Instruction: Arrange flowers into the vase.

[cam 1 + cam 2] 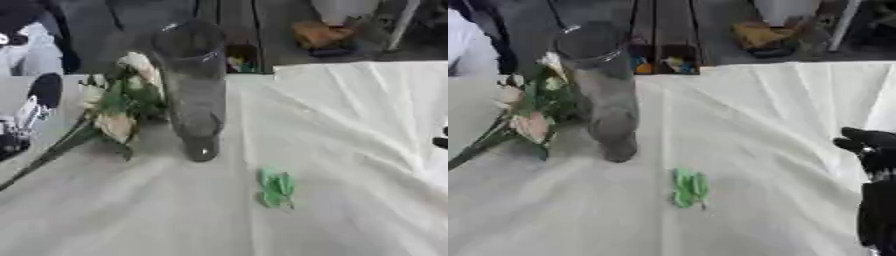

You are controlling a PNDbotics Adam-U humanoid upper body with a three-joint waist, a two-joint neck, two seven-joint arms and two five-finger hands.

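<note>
The table [350, 150] with its pale cloth fills most of the frame. The vase [194, 90] stands upper left of centre, empty. The flowers [118, 107] are just left of it, stems trailing to the lower left edge. The right hand [875, 150] sits at the right edge; I can't tell if it's spread or curled. A green leaf [276, 189] lies mid-frame. Best bet: lift the stems high, then drop them straight into the mouth.

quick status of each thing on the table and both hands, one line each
vase: upright on the cloth, no flowers in it
flowers: lying on the table left of the vase, stems pointing to the lower left
green leaf: loose on the cloth, apart from the vase
left robot hand: at left edge, fingers unclear
right robot hand: at right edge, holding nothing
</note>
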